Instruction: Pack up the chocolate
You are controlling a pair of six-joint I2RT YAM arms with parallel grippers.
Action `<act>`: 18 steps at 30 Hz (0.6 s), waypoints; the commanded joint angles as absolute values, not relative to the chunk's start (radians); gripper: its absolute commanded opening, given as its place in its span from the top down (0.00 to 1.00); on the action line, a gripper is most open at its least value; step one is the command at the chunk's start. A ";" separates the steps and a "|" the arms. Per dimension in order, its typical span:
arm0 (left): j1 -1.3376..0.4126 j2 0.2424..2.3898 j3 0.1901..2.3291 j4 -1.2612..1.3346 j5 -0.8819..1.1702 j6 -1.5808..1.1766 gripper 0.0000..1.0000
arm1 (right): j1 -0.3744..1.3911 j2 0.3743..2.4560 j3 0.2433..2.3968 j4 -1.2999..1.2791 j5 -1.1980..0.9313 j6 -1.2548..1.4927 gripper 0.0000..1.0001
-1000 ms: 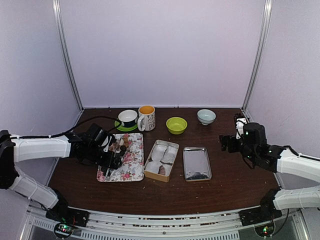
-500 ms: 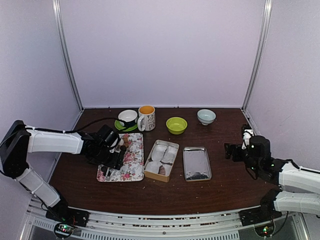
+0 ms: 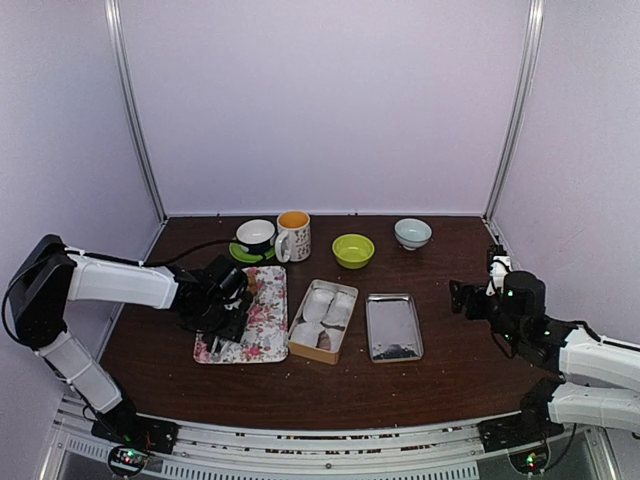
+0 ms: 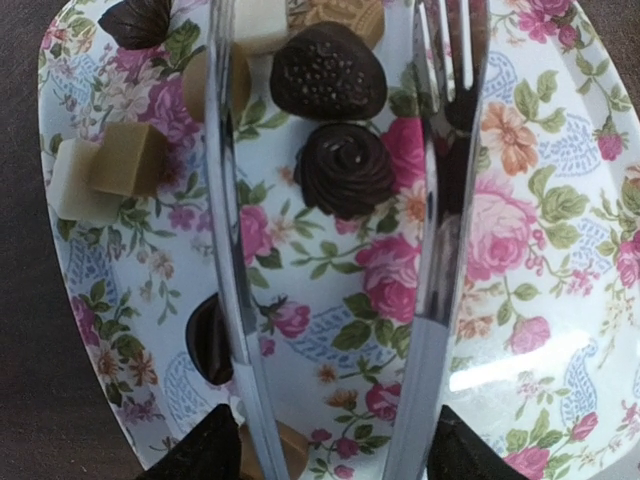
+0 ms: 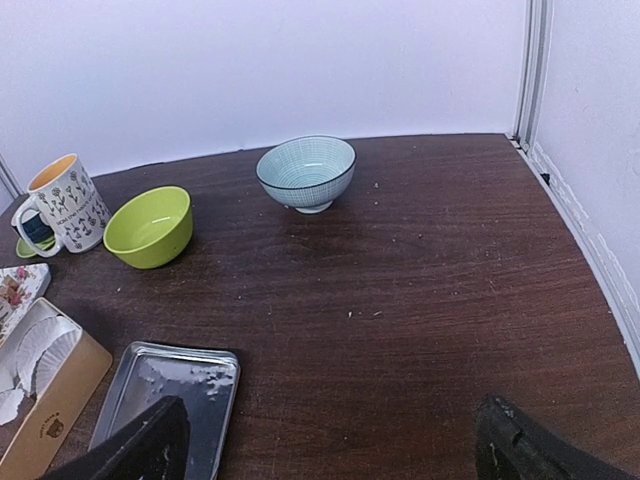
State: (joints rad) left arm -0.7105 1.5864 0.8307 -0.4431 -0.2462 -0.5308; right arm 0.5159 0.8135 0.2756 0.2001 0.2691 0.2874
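The chocolate lies on a floral tray [image 4: 560, 300] [image 3: 262, 332]: a dark swirl piece [image 4: 347, 168], a dark heart-shaped piece [image 4: 328, 83] and light brown blocks [image 4: 128, 158]. My left gripper [image 4: 335, 455] [image 3: 225, 305] is closing on slim silver tongs [image 4: 228, 260]. The tongs' two arms reach over the tray and straddle the dark swirl piece without touching it. A tan tin [image 3: 322, 320] lined with white paper cups stands right of the tray. My right gripper [image 5: 330, 445] [image 3: 470, 298] hangs open over bare table at the far right.
A silver tray [image 3: 393, 326] [image 5: 170, 395] lies right of the tin. Along the back stand a cup on a green saucer [image 3: 256, 236], a patterned mug [image 3: 293, 236], a green bowl [image 3: 353, 250] [image 5: 150, 225] and a blue-white bowl [image 3: 412, 233] [image 5: 306, 172].
My left gripper has come down lower over the tray, and the tongs' arms have drawn closer together. The right arm has pulled back to the right and lower.
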 commanded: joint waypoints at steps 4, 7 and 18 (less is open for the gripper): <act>-0.725 1.606 0.864 -0.439 -0.261 -0.551 0.39 | 0.511 0.817 0.269 0.229 0.269 0.284 0.00; -0.740 1.603 0.865 -0.439 -0.266 -0.556 0.42 | 0.511 0.821 0.272 0.229 0.270 0.284 0.00; -0.749 1.503 0.903 -0.535 -0.324 -0.568 0.51 | 0.511 0.827 0.273 0.231 0.264 0.281 0.00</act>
State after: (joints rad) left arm -0.7433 1.5742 0.8600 -0.4950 -0.2886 -0.5591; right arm 0.5156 0.8253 0.2756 0.2073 0.2661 0.2871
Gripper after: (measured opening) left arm 0.497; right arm 0.999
